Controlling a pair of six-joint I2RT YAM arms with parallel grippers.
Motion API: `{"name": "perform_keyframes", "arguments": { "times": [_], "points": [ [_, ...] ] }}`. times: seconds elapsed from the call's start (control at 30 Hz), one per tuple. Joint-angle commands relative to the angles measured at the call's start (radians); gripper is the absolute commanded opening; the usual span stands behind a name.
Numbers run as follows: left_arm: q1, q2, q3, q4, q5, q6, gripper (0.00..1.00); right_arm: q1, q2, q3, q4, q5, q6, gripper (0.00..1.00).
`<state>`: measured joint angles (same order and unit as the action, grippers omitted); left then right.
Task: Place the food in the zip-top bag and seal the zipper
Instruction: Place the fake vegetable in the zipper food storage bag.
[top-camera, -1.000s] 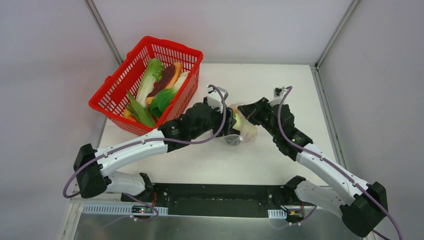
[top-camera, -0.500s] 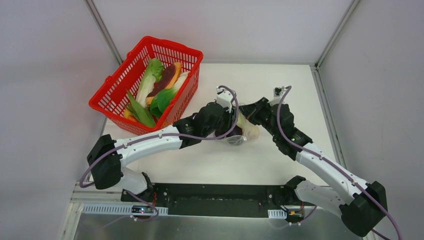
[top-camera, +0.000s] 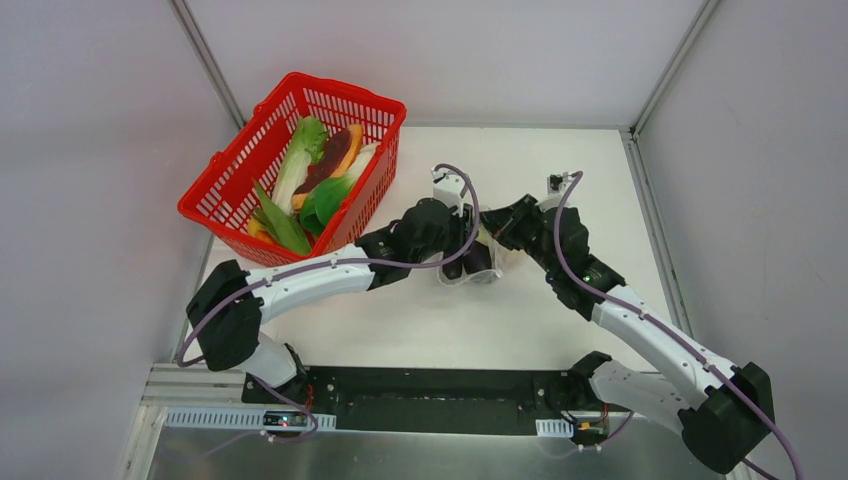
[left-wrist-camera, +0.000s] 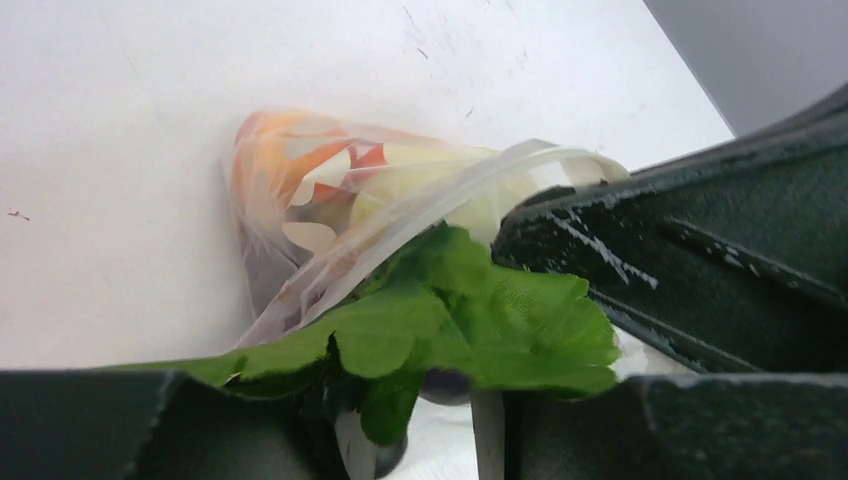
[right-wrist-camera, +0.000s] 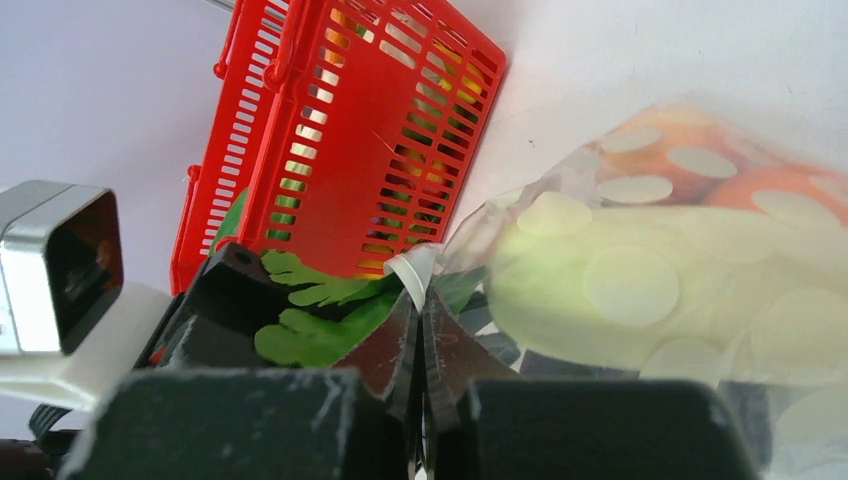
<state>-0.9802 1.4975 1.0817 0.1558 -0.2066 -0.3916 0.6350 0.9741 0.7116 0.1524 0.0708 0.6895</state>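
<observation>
Clear crinkly plastic zip-top bag (left-wrist-camera: 300, 200) lies on its side on the white table (top-camera: 420, 320), about mid-table, between the two wrists and near the red mesh plastic basket (top-camera: 215, 212). Contents noted: a round orange toy fruit (left-wrist-camera: 268, 160) at the closed end and a pale toy vegetable (right-wrist-camera: 600, 290) beside it.

Right gripper (right-wrist-camera: 418, 312): jaws pressed together on the rim of the bag mouth, pinching it. Left gripper (top-camera: 466, 246): jaws drawn in about the pale vegetable's green leafy top at the mouth, the leaf overlapping the thin translucent zipper strip (left-wrist-camera: 440, 205). A dark rounded object under the leaf cannot be identified.

Assessment: the loading step is in hand. This piece has its body inside and only its leafy top still out at the opening. Further toy produce (top-camera: 320, 170) lies in the basket, so the task is judged well short of sealing.

Next move calls for pushing the leaf past the strip and deeper into the pouch before letting go, with the right grip holding the mouth lifted. Leaf fabric caught across the strip would foul the seal.

Clearance: the two wrists are crowded, nearly touching, at the mouth. Open table lies toward the arm bases and to the far right. The basket wall stands near on the left, the grey side walls (top-camera: 760, 200) well apart
</observation>
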Motion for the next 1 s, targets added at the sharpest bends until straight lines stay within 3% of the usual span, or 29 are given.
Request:
{"name": "perform_keyframes", "arguments": {
  "times": [0.0,0.07,0.37,0.57,0.77,0.87,0.97],
  "points": [
    [0.008,0.053,-0.033,0.145,-0.110,-0.052,0.35,0.003,-0.034,0.009,0.105,-0.060,0.001,0.00],
    [0.011,0.080,-0.042,0.197,-0.142,-0.058,0.38,0.003,-0.035,0.007,0.104,-0.060,0.003,0.00],
    [0.015,0.061,-0.082,0.147,-0.309,-0.043,0.51,0.004,-0.047,0.024,0.062,0.003,0.005,0.00],
    [0.015,-0.133,-0.156,0.190,-0.129,0.052,0.59,-0.006,-0.003,0.114,-0.009,0.008,-0.040,0.00],
    [0.018,-0.319,-0.116,-0.025,0.058,0.134,0.62,-0.047,0.034,0.126,-0.031,-0.038,-0.033,0.00],
    [0.020,-0.359,-0.095,-0.143,0.033,0.142,0.66,-0.057,0.035,0.114,-0.030,-0.053,-0.024,0.00],
    [0.024,-0.371,-0.106,-0.211,-0.082,0.147,0.73,-0.063,0.026,0.103,-0.030,-0.060,-0.021,0.00]
  ]
}}
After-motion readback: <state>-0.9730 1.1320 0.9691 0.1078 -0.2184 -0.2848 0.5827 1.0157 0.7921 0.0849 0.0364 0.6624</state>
